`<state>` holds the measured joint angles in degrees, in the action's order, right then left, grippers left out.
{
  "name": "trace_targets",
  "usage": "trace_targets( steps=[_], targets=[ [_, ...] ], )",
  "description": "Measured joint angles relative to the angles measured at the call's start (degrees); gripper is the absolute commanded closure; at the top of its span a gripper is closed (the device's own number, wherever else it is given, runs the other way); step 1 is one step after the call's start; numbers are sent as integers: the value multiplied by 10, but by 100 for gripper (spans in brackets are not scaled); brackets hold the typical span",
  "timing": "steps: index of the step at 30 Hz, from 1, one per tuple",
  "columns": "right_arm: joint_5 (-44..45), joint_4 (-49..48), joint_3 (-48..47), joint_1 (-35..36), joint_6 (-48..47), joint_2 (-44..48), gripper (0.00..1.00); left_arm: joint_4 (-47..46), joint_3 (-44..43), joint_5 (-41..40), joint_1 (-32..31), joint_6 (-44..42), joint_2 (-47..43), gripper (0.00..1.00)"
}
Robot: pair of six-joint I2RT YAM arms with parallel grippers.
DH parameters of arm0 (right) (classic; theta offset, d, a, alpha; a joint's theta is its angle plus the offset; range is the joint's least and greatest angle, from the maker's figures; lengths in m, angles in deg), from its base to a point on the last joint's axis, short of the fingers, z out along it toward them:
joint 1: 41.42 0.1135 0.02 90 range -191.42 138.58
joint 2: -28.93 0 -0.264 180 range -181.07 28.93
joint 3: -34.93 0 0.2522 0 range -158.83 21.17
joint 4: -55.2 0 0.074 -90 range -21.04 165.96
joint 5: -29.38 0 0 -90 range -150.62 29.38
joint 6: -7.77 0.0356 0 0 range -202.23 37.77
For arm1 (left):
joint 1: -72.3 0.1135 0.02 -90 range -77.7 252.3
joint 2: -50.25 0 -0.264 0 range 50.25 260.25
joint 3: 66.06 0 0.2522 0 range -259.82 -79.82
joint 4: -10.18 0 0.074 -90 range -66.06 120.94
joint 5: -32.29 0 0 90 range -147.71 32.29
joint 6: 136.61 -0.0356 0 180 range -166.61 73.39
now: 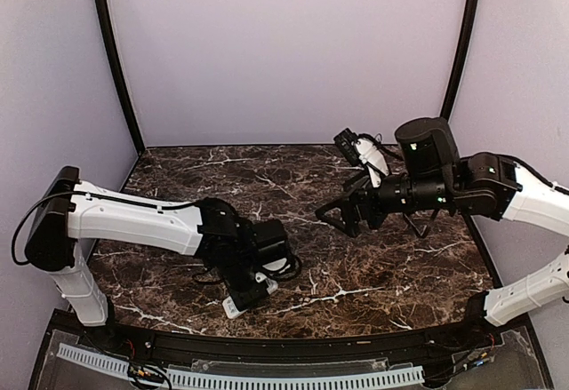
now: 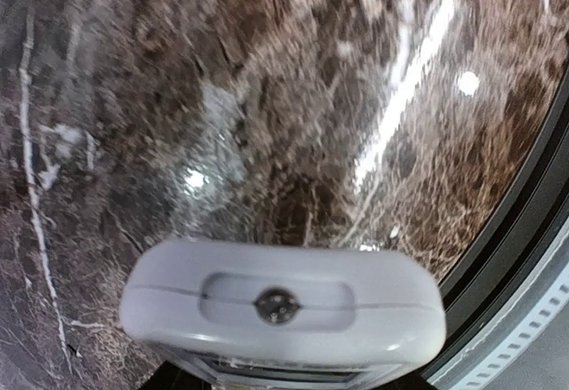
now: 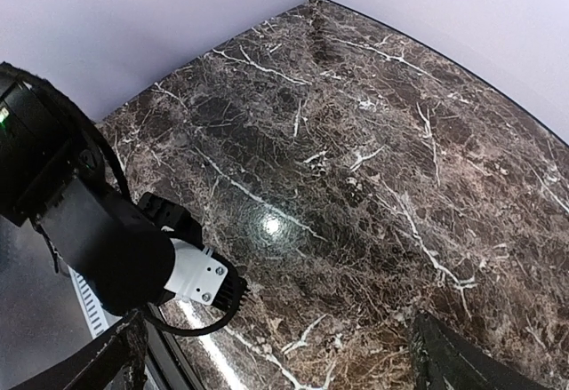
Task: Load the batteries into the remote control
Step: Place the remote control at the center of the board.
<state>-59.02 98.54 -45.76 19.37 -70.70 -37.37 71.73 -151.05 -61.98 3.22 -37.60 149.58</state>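
— Near the front edge of the worktop (image 1: 391,274), the remote control (image 1: 236,306) sits clamped in the left pincer (image 1: 249,298), its emitter end sticking out.
— How will it handle?
— Light, stiff, hollow plastic, I'd judge. It looks smooth enough to slip, so hold it across the long sides and leave the back recess free.
— And the batteries?
— I can't spot them against the dark marble. Small, hard and round, they would likely roll, so pinch one across its middle.
— The right pincer (image 1: 342,217)?
— Raised above mid-worktop, spread wide, nothing in it.
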Motion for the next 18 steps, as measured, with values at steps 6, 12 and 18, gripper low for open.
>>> trace_targets(
  steps=[6, 12, 18],
  targets=[
    [0, 15, 21, 0, 10, 32, 1, 85, -47, 9, -14, -36, 74, 95],
    [0, 24, 40, 0, 17, 60, 1, 128, -94, 9, -26, -66, 142, 78],
    [0, 31, 50, 0, 22, 79, 1, 158, -113, 8, -32, -95, 172, 66]
  ],
)
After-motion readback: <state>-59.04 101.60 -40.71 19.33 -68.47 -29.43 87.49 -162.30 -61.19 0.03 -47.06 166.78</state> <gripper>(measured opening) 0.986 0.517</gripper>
